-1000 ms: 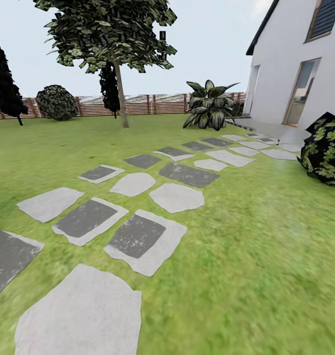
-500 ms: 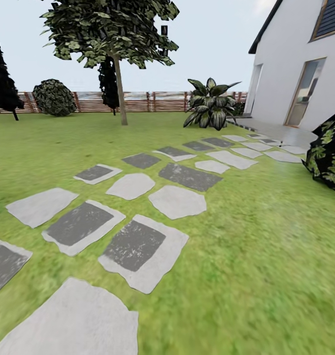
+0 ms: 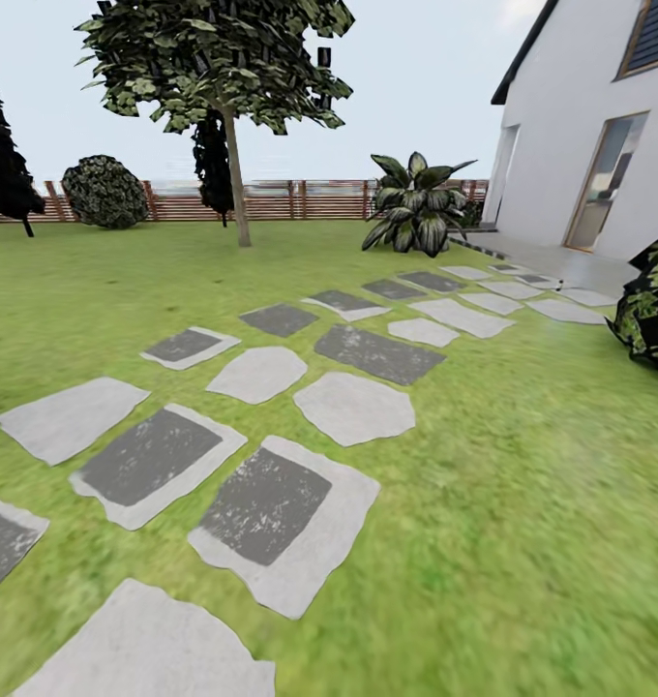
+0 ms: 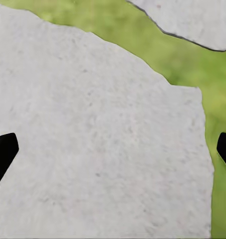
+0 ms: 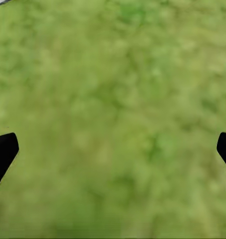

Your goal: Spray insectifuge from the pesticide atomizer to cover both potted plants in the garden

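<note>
1. Green lawn [image 3: 523, 503] spreads across most of the head view, so the robot stands in the garden, but the pesticide atomizer and the two small potted plants are not among the things seen here; which way they lie from either hand cannot be told, and neither arm can be called the nearer.
2. White house wall [image 3: 571, 145] with a glazed door [image 3: 605, 184] takes the upper right of the frame, and a slatted wooden fence [image 3: 300, 200] runs across the upper middle.
3. A leafy tree [image 3: 218, 68] rises at upper left of centre; a big broad-leaved shrub [image 3: 416, 208] sits right of it by the fence, too large to be one of the task's rosettes, in my judgement.
4. Grey and pale stepping stones [image 3: 271, 503] run from lower left up toward the house.
5. The left hand [image 4: 113, 149] hangs over a pale stone slab [image 4: 93, 139], fingertips wide apart at the frame's two sides, gripping nothing.
6. The right hand [image 5: 113, 149] hangs over bare grass [image 5: 117, 99], likewise spread and carrying nothing.
7. The coming move is probably more driving or turning to find the bottle.
</note>
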